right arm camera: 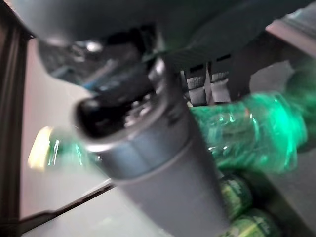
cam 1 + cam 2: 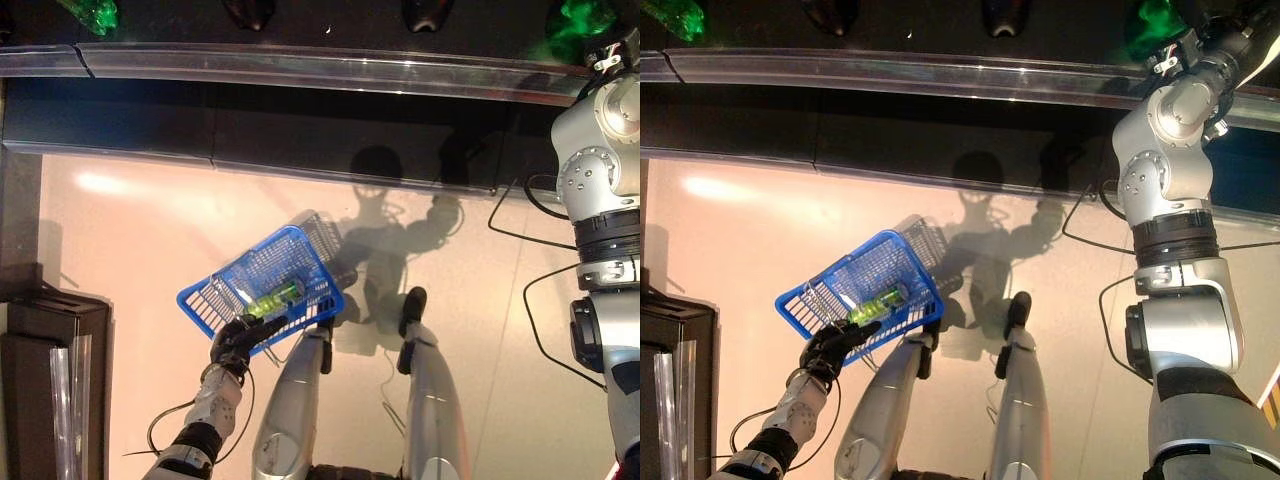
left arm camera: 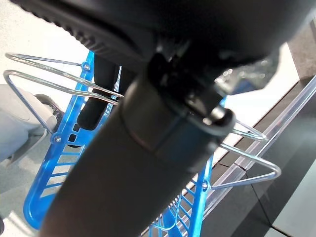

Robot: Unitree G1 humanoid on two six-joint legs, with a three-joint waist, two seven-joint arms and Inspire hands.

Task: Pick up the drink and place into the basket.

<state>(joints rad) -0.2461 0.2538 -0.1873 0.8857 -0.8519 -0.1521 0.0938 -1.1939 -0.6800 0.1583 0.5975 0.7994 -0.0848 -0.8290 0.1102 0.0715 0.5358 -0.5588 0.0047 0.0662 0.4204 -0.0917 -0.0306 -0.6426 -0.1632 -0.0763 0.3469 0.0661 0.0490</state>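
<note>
My left hand [image 2: 238, 340] is shut on the thin wire handles [image 3: 44, 81] of the blue basket [image 2: 262, 262] and holds it low at the left, off the floor. A green drink [image 2: 272, 298] lies inside the basket. My right arm reaches up to the dark shelf at the far right, with my right hand [image 2: 612, 52] beside a green bottle [image 2: 583, 18]. In the right wrist view that green bottle [image 1: 247, 128] lies right behind the hand [image 1: 148, 148], above green cans [image 1: 239, 195].
A long dark shelf with a metal front rail [image 2: 300, 66] runs across the far side. On it are another green bottle [image 2: 92, 12] at the left and dark drinks [image 2: 250, 10] in the middle. A dark stand [image 2: 50, 350] is at the near left.
</note>
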